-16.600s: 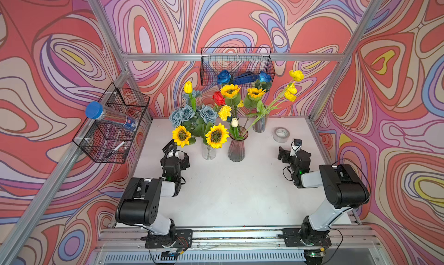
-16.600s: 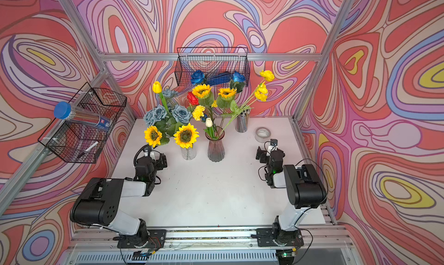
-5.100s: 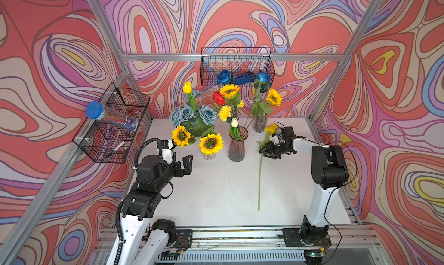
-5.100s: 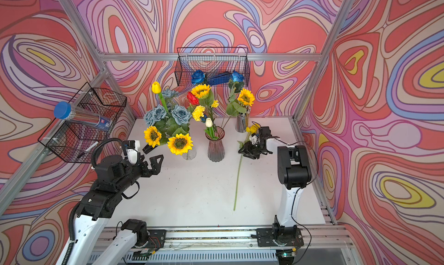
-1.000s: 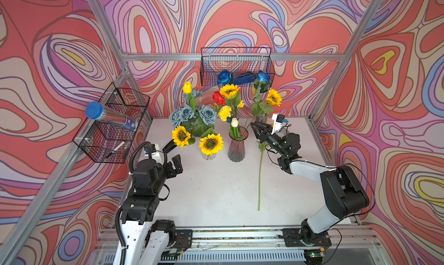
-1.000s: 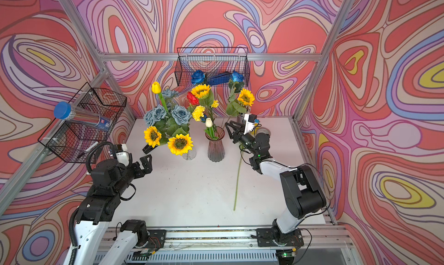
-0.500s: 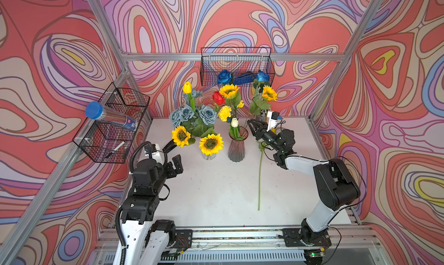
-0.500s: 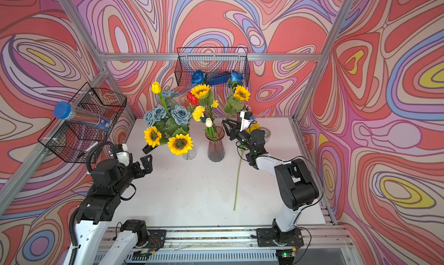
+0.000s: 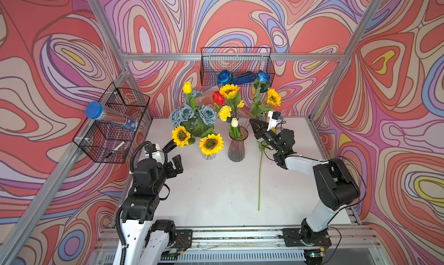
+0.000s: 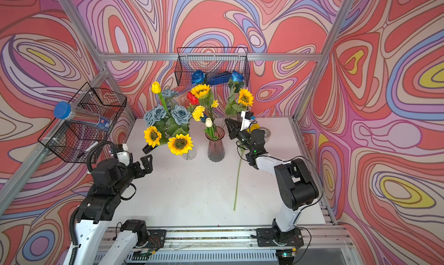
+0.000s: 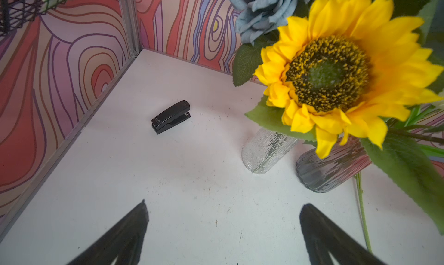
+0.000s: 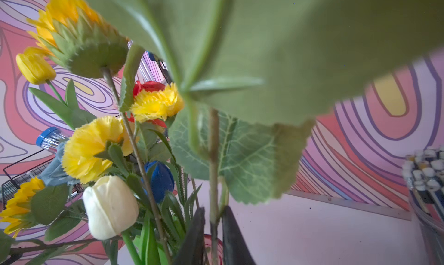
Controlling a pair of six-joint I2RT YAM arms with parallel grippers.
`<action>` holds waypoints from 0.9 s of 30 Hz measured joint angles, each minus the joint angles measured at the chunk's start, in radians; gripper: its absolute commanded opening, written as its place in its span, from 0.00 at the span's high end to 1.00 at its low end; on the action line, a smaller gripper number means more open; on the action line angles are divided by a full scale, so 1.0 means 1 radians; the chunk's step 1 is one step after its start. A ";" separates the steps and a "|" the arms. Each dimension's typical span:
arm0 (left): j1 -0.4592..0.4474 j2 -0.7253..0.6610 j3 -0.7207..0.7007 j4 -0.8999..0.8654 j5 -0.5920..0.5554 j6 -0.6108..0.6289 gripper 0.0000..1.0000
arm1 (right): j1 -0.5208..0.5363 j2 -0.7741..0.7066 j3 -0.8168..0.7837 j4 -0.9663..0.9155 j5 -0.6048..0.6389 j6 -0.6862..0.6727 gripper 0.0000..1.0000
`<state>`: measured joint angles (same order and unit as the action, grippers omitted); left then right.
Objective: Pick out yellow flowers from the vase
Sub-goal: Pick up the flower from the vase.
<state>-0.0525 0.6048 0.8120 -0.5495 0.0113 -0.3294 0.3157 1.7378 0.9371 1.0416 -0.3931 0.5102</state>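
White table (image 9: 216, 191), scuffed, boxed in by swirl-print walls (image 9: 240, 16) w/ two wire baskets (image 9: 236, 64) hung up. A black stapler (image 11: 171, 116) lies well ahead of the L gripper (image 11: 223, 203), whose fingers stand wide apart over bare tabletop. The clear vase (image 11: 266, 153) and ribbed vase (image 9: 236, 148) are also ahead of it.

Vs 1 s ago: R gripper (image 12: 213, 209) fingers were apart, now pinched on a leafy stem (image 12: 213, 155) just under the back sunflower (image 9: 274, 97). L arm same pose. The yellow spray (image 9: 259, 179) stood by that sunflower at the start. It now lies on the table beneath the R wrist, stem end toward the front edge.

Sunflowers (image 9: 211, 144): bright petals, dark seeded centres, the nearest sunflower (image 11: 329, 69) close ahead of the L fingers. Ruffled carnations (image 12: 89, 148) and a yellow tulip (image 9: 187, 87) stand beyond the R fingertips, in vases.
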 measured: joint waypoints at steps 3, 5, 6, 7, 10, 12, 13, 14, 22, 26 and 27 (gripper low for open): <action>0.000 0.000 0.000 0.000 0.000 0.000 0.00 | 0.000 0.011 0.000 -0.002 0.000 0.000 0.90; 0.000 0.000 0.000 0.000 0.000 0.000 0.00 | 0.000 0.013 0.000 -0.005 0.001 0.001 0.94; 0.000 0.000 0.000 0.000 0.000 0.000 0.00 | 0.000 0.013 0.000 -0.005 0.001 0.004 0.94; 0.000 0.000 0.000 0.000 0.000 0.000 0.00 | 0.000 0.013 0.002 -0.005 0.001 0.002 0.98; 0.000 0.000 0.000 0.000 0.000 0.000 0.00 | 0.000 0.013 0.005 -0.005 0.000 0.004 1.00; 0.000 0.000 0.000 0.000 0.000 0.000 0.00 | 0.000 0.013 0.005 -0.003 0.001 0.003 1.00; 0.000 0.000 0.000 0.000 0.000 0.000 0.00 | 0.000 0.013 0.005 -0.002 0.001 0.003 1.00; 0.000 0.000 0.000 0.000 0.000 0.000 0.00 | 0.000 0.013 0.005 -0.003 0.001 0.003 1.00; 0.000 0.000 0.000 0.000 0.000 0.000 0.00 | 0.000 -0.015 0.005 -0.024 0.001 -0.009 1.00; 0.000 0.000 0.000 0.000 0.000 0.000 0.00 | 0.000 -0.093 0.005 -0.060 0.002 -0.039 1.00; 0.000 0.000 0.000 0.000 0.000 0.000 0.00 | 0.000 -0.112 0.005 -0.069 0.002 -0.047 1.00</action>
<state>-0.0521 0.6044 0.8120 -0.5499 0.0113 -0.3294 0.3157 1.6257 0.9424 0.9730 -0.3916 0.4637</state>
